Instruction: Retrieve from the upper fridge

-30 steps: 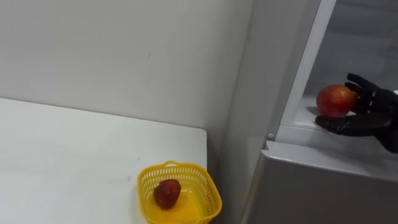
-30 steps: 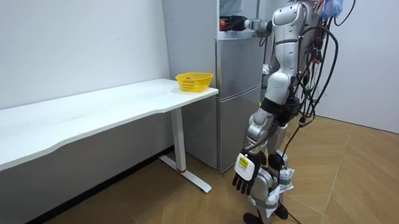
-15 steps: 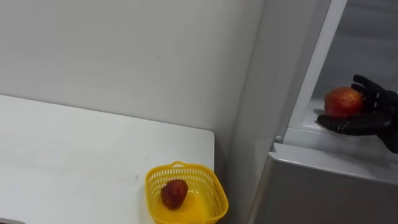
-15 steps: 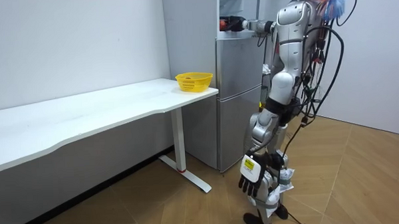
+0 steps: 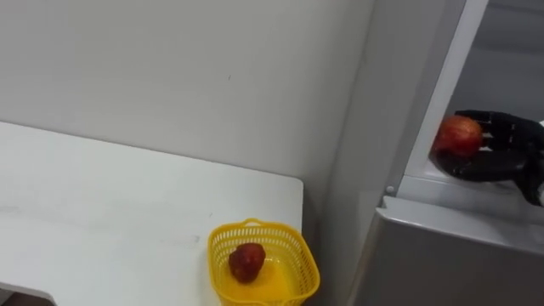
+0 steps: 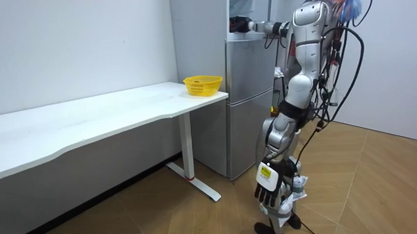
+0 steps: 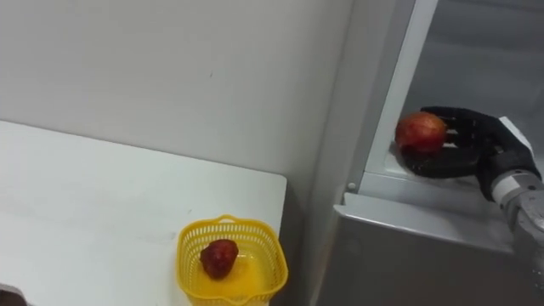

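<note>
The left eye view shows a red apple (image 5: pixel 459 136) gripped by the black right hand (image 5: pixel 503 153), whose fingers are curled round it. It is held at the front of the open upper fridge compartment (image 5: pixel 442 189), at the far right. To the left, a yellow basket (image 5: pixel 223 274) is set at the right end of a white table (image 5: pixel 127 212), near the fridge (image 5: pixel 450 263). A dark red fruit (image 5: pixel 246 262) lies in the basket.

In the room view, the robot is seen standing upright before the grey fridge with its right arm raised to the top compartment. The left hand (image 6: pixel 267 191) is hung low beside the legs, its fingers relaxed and loosely straight.

In the right eye view, the apple is seen enclosed from above and below by the right hand, just over the compartment's ledge.
</note>
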Controlling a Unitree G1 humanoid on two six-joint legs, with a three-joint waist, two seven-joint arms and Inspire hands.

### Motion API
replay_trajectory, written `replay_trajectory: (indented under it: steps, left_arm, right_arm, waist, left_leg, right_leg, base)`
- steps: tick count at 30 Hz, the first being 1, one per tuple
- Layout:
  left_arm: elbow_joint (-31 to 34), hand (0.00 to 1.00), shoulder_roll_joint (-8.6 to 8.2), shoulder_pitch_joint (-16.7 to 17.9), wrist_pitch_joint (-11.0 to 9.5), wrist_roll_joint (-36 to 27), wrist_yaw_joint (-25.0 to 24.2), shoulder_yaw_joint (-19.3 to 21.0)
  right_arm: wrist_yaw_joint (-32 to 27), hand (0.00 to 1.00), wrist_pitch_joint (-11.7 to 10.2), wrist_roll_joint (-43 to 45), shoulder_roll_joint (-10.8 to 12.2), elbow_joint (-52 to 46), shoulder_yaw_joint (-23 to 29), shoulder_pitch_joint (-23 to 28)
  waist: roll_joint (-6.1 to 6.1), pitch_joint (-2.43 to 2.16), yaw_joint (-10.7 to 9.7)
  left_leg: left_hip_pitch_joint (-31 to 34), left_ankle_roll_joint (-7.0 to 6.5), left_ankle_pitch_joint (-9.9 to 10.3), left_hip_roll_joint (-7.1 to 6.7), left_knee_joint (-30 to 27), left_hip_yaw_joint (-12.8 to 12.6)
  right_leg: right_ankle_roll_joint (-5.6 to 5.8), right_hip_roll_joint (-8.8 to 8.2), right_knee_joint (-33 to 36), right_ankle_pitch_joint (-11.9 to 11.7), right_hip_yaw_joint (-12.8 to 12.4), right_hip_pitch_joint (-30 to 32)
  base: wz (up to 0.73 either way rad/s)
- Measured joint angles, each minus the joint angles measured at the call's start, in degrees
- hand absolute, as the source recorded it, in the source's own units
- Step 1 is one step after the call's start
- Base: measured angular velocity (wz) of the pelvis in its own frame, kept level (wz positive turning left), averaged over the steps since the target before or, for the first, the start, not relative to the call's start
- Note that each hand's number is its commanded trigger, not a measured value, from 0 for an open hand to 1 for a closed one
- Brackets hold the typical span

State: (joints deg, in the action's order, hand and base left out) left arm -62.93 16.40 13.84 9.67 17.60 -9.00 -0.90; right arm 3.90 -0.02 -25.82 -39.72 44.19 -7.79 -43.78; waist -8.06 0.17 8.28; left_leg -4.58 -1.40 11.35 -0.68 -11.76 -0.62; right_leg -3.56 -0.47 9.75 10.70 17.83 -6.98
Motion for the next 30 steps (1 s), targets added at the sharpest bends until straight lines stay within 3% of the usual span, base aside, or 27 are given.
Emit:
replay_trajectory:
  steps: [7,13,20,23,24,30]
  left_arm:
    - [-0.1,0.00,0.01,-0.1,0.0,0.0,-0.4,-0.4]
    - [0.2,0.00,0.01,-0.9,-0.1,0.0,0.0,-0.5]
    - [0.7,0.00,0.11,-1.3,-0.5,0.1,1.2,-0.4]
    - [0.4,0.00,-0.14,-1.7,-1.0,0.1,1.9,-0.4]
    - [0.3,0.00,-0.27,-1.7,-1.4,0.1,2.3,-0.4]
    - [0.2,0.00,-0.85,-1.9,-1.7,0.0,4.0,-0.4]
  right_arm:
    - [0.0,1.00,-1.1,0.5,1.1,1.1,0.0,-1.4]
    - [-0.8,1.00,-1.2,1.0,1.1,-0.3,0.0,-1.4]
    - [-3.4,1.00,-1.0,1.1,1.3,-4.5,0.0,-0.1]
    - [-6.8,1.00,-1.0,3.5,2.7,-9.5,0.9,2.4]
    - [-7.9,1.00,-1.0,5.8,3.9,-12.4,2.6,4.0]
    - [-16.1,1.00,-1.0,11.0,10.1,-28.4,6.8,12.9]
  waist:
    - [0.10,0.08,0.0]
    - [0.68,0.43,0.0]
    - [1.03,0.27,-0.6]
    - [1.67,-0.10,-0.7]
    - [1.76,-0.36,-1.1]
    - [3.85,-0.84,-2.2]
  left_leg:
    - [-0.2,0.02,0.0,-0.01,0.1,0.1]
    - [0.0,0.02,0.0,0.00,0.4,0.1]
    - [0.1,0.04,0.0,-0.02,0.1,0.0]
    - [0.0,0.03,0.0,0.02,0.0,-0.7]
    - [0.0,0.02,0.0,0.01,0.0,-0.8]
    - [-0.3,0.02,0.0,0.05,0.0,-1.2]
  right_leg:
    - [0.05,0.07,-0.2,0.0,0.2,-0.5]
    - [0.04,0.05,-0.1,0.1,0.2,-0.3]
    - [0.02,0.05,0.0,0.1,0.1,-0.1]
    - [0.03,0.05,0.0,0.1,-0.4,0.0]
    - [0.03,0.05,0.0,0.1,-0.5,0.1]
    - [0.04,0.05,0.0,0.1,-0.7,0.2]
  base:
    - [0.01]
    - [0.00]
    - [0.00]
    - [-0.07]
    - [-0.06]
    - [-0.01]
